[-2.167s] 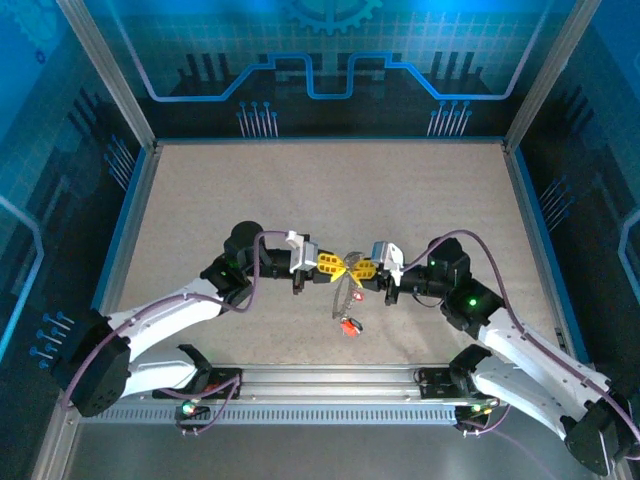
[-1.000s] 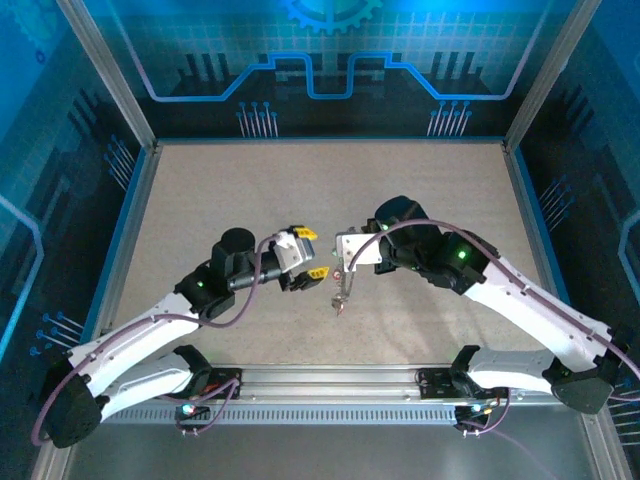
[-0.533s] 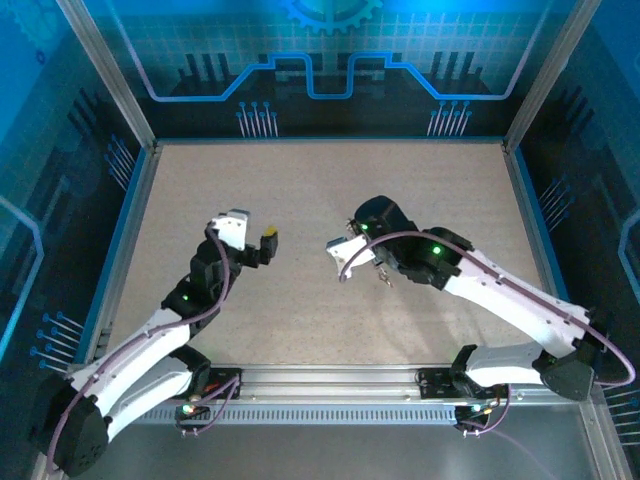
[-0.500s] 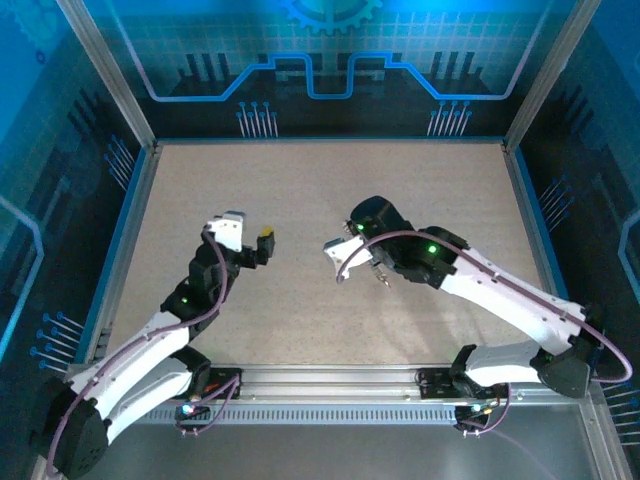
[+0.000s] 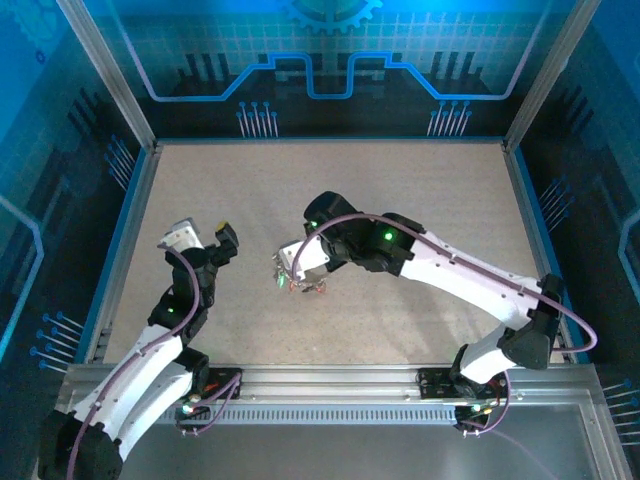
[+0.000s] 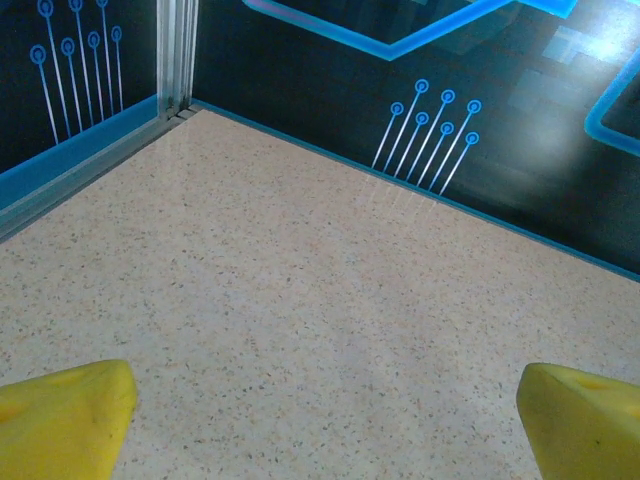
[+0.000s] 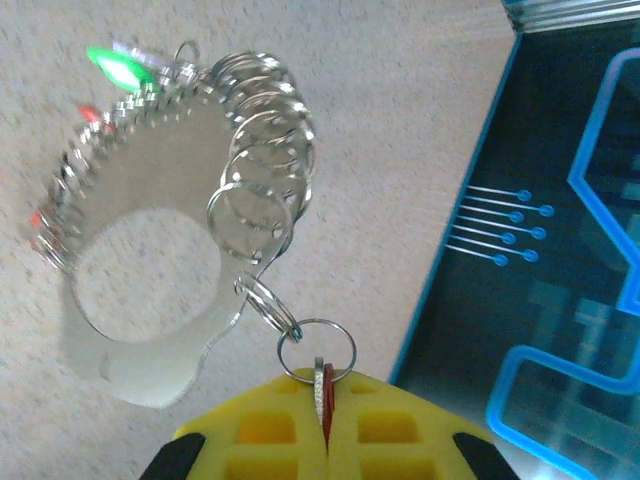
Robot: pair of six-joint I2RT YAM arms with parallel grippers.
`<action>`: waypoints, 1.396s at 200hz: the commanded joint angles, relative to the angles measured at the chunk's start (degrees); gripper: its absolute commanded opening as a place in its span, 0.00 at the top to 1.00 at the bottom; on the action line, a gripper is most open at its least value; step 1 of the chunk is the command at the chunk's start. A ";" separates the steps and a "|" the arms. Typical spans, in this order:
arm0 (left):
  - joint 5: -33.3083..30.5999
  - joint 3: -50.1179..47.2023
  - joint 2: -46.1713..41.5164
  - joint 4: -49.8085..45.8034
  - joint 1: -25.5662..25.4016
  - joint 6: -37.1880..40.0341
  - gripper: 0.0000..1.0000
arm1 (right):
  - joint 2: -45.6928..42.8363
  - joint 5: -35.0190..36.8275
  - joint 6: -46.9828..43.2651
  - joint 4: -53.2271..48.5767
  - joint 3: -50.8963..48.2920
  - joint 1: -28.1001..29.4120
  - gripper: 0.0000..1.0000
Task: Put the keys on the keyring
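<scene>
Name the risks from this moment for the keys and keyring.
The shut right gripper pinches just the thin red key; the translucent grey keyring and its chain of small steel rings trail from it, so a tug or swing might pull it free. The open left gripper holds nothing, so a slip would go uncaught.

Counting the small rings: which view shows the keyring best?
Right wrist: the keyring is close up, small rings distinct, linked to a red key pinched in the right gripper. In top external it is a tiny blur.
</scene>
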 commanded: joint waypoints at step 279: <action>5.48 -2.16 9.76 12.67 0.80 7.74 0.01 | 20.24 -15.19 4.80 2.33 0.33 -32.73 1.00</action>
